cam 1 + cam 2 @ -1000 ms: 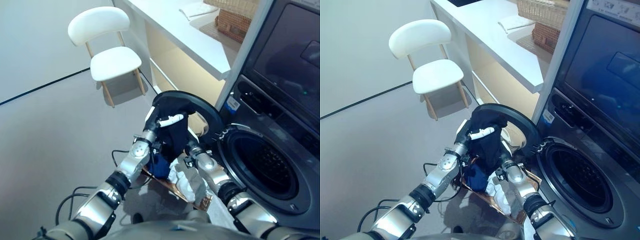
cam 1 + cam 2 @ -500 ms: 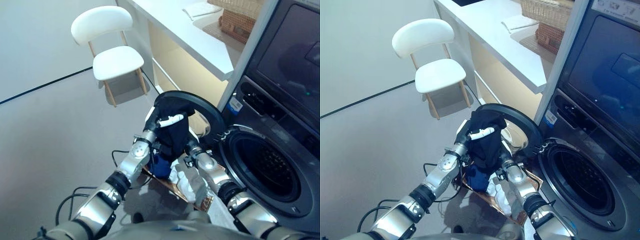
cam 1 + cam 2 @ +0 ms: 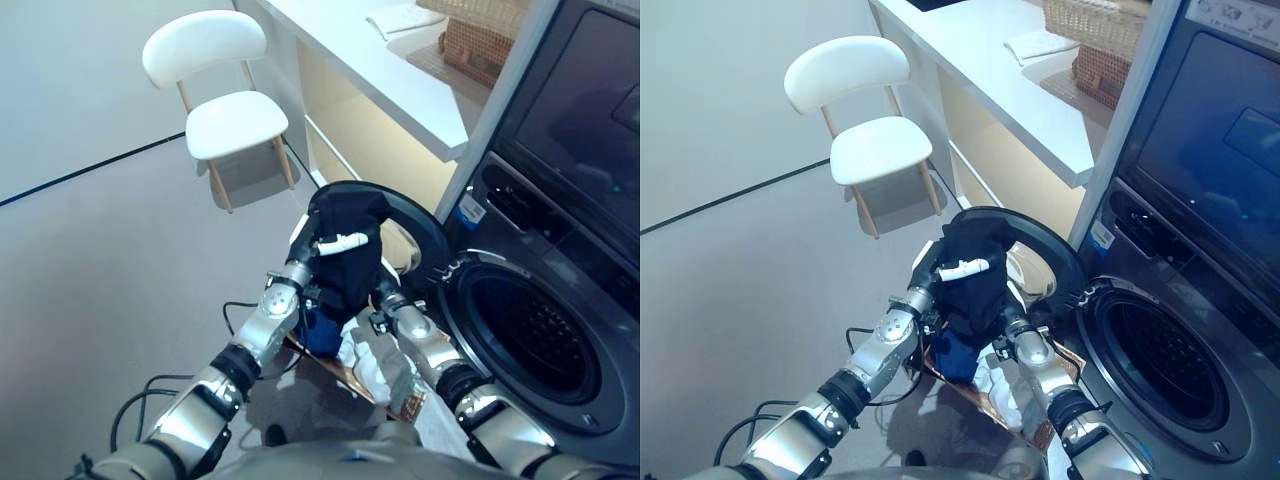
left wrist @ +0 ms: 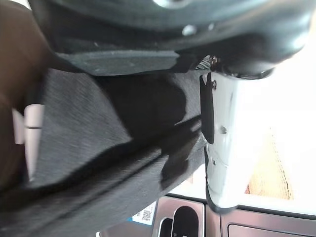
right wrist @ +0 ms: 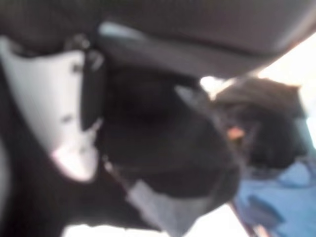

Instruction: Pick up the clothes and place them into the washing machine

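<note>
A black garment [image 3: 350, 255] hangs bunched between my two hands, lifted above the wicker basket [image 3: 403, 403], in front of the washing machine's open round door [image 3: 425, 232]. My left hand [image 3: 340, 243] is curled on the garment's upper left side, its white thumb lying across the cloth; in the left wrist view the thumb [image 4: 219, 148] presses the dark cloth [image 4: 98, 138]. My right hand [image 3: 383, 293] grips the garment's lower right side; its thumb [image 5: 59, 113] lies on the dark cloth. A blue garment [image 3: 320, 335] and white clothes [image 3: 375, 362] lie in the basket. The drum opening [image 3: 525, 335] is to the right.
A white chair [image 3: 225, 110] stands on the grey floor at the far left. A white counter [image 3: 380, 60] with a woven basket [image 3: 480, 40] and a folded cloth runs to the left of the machine. A second dark appliance [image 3: 580, 110] sits above the washer.
My right hand has risen a little and closed on the black garment. The view has shifted slightly.
</note>
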You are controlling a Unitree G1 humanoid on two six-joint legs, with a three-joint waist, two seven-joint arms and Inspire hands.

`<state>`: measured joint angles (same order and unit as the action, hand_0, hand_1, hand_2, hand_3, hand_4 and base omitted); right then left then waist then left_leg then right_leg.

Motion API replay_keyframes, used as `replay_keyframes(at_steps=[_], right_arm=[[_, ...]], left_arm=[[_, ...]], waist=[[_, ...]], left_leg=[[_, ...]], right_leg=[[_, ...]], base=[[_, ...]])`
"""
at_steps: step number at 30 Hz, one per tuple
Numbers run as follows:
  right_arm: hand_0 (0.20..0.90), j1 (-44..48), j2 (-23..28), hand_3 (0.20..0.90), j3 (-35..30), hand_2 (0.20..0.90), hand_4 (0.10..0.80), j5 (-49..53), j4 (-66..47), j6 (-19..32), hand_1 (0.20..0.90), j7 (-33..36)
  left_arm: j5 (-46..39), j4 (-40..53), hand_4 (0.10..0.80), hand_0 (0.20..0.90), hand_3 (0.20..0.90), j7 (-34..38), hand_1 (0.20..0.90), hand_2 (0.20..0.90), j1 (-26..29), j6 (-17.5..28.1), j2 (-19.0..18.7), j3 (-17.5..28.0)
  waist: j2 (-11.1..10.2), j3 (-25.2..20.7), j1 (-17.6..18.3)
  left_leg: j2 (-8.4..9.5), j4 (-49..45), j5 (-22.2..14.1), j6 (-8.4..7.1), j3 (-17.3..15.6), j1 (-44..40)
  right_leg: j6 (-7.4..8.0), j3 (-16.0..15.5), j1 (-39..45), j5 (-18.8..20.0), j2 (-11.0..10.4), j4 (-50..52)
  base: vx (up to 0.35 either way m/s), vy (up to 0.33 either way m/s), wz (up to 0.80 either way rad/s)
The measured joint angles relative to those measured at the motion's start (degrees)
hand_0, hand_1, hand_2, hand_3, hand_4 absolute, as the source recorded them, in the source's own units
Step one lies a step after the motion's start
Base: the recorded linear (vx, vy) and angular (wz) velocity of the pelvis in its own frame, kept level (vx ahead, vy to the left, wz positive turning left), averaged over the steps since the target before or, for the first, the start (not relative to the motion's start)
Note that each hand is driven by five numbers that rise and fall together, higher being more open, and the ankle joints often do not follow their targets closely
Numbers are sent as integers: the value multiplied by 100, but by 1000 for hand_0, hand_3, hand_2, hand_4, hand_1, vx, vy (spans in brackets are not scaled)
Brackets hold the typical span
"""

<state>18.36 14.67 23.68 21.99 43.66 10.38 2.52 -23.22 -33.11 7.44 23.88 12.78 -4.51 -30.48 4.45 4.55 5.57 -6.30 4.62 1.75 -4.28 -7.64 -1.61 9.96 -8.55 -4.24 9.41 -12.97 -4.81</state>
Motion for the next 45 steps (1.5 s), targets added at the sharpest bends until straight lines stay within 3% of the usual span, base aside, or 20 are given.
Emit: replay_keyframes(at_steps=[15, 25, 35, 45], right_arm=[[200, -347, 45, 200, -670, 200, 300, 72, -32, 254, 200, 15], [200, -925, 58, 200, -1567, 200, 300, 382, -247, 484, 200, 164], [200, -1383, 169, 200, -2209, 200, 300, 564, -252, 506, 200, 525], [200, -1868, 209, 200, -2102, 200, 300, -93, -433, 517, 200, 631]], left_arm=[[192, 268, 800, 900, 900, -88, 900, 900, -355, 0, -229, 62], [248, 349, 800, 900, 900, -126, 900, 900, -638, 0, -287, 111], [239, 417, 800, 900, 900, 25, 900, 900, -639, 41, -327, 933], [280, 428, 800, 900, 900, 194, 900, 900, -707, 93, -410, 1072]], waist=[[-40, 27, 101], [-57, 49, 223], [-49, 55, 303], [-50, 56, 317]], left_leg=[[-1, 1, -2, 1, -14, -6], [1, 29, -8, 3, -101, -24], [4, 29, -54, 5, -165, -76], [15, 29, -68, 1, -252, -27]], right_leg=[[2, 6, 1, -1, 1, -19], [13, 62, -23, -20, 2, -24], [11, 148, -33, -18, 11, -24], [21, 259, -153, -7, 18, -19]], base=[[-2, -1, -1], [-6, -3, -7], [-6, 1, -4], [-32, 16, -7]])
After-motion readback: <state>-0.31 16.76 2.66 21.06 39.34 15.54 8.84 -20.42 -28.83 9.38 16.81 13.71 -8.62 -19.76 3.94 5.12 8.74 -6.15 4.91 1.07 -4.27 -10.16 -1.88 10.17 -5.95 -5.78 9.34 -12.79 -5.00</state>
